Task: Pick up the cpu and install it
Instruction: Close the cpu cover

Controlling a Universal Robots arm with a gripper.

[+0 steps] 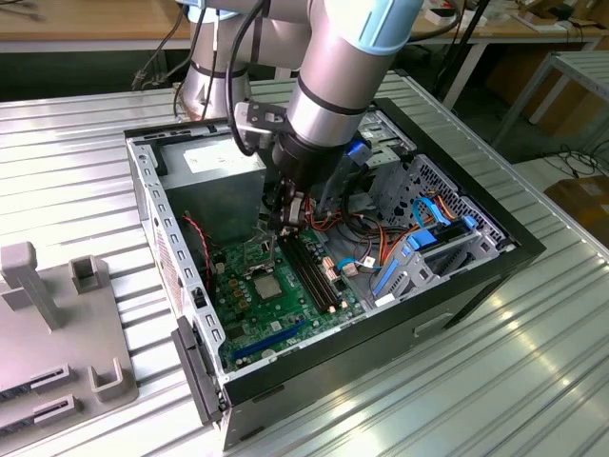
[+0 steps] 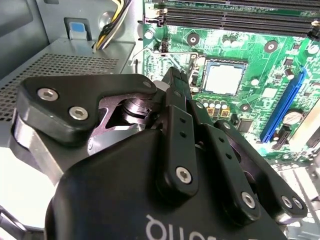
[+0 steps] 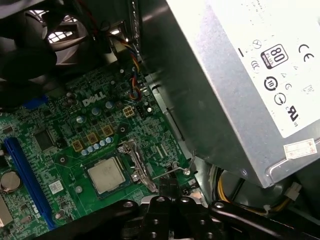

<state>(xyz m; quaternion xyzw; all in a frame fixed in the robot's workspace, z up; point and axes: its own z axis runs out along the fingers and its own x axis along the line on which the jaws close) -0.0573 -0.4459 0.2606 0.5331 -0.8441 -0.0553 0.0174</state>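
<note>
The cpu (image 1: 265,284) lies flat in its socket on the green motherboard (image 1: 285,319), its pale silvery face up; both wrist views show it too (image 2: 223,79) (image 3: 105,175). My gripper (image 1: 287,225) hangs inside the computer case just above the board, beside the socket on the power-supply side. Its black fingers (image 2: 176,85) are pressed together with nothing visible between them. In the first wrist view the gripper (image 3: 170,190) has its tips close to the socket's thin wire lever (image 3: 171,171). The metal socket clamp (image 3: 135,160) stands beside the chip, not over it.
The grey power supply box (image 1: 214,181) stands close to the gripper. Black memory slots (image 1: 314,271), coloured cables (image 1: 362,248) and a blue drive bracket (image 1: 419,252) fill the case towards the exterior view's right. A grey fixture (image 1: 48,314) sits on the ribbed table at that view's left.
</note>
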